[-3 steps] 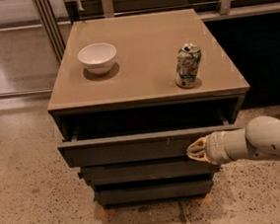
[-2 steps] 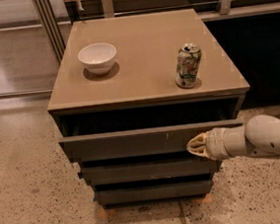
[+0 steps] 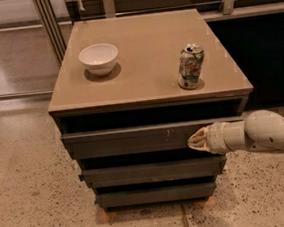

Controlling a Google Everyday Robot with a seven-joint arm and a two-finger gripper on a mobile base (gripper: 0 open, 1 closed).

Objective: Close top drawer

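Observation:
The top drawer [image 3: 129, 140] is a wide dark grey-brown drawer with small pale scratches on its flat front. It stands shut in the cabinet, with a dark gap above it under the tan top [image 3: 149, 84]. My gripper [image 3: 194, 140] comes in from the right on a white arm and its tip rests against the right part of the drawer front.
A white bowl [image 3: 99, 58] and a dented drink can [image 3: 190, 66] stand on the cabinet top. Two matching lower drawers [image 3: 152, 172] sit below, also shut. Speckled floor lies all around; a glass partition stands at the back left.
The top drawer has slid back toward the cabinet, and my gripper has moved inward with it against the drawer front.

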